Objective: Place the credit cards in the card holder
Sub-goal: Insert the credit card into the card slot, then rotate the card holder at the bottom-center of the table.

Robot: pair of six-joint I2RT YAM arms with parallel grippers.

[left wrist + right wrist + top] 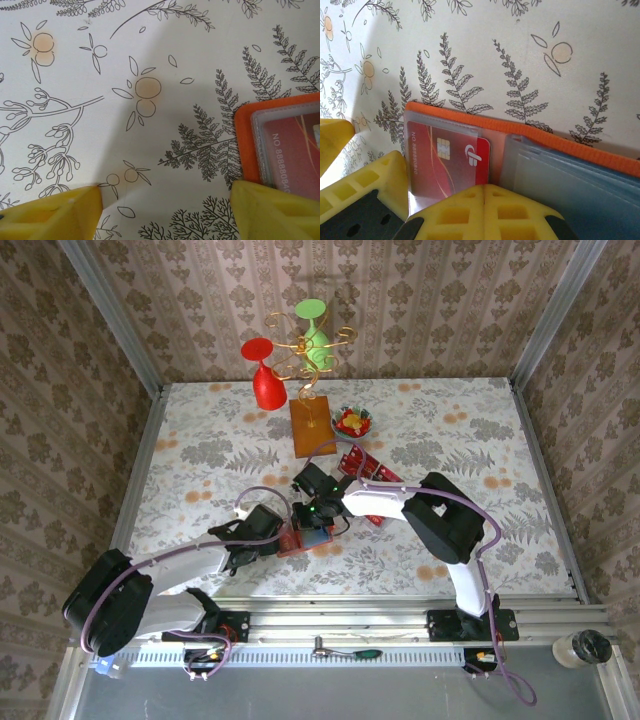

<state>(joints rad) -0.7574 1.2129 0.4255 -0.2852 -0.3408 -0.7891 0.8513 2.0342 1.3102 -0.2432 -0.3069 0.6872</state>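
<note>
Your right hand (484, 192) is pressed together, tips at the red credit card (445, 160) lying in the card holder (560, 142) just ahead. Push straight, gently. Your left hand (165, 197) is spread, the holder at its right finger: brace there so nothing slides.

Card holder (560, 143) — glossy clear plastic, cloth rim, matt tablecloth (520, 50)

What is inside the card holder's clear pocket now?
One red credit card, chip and logo showing, in the card holder's clear sleeve. The right gripper covers its lower edge.
</note>
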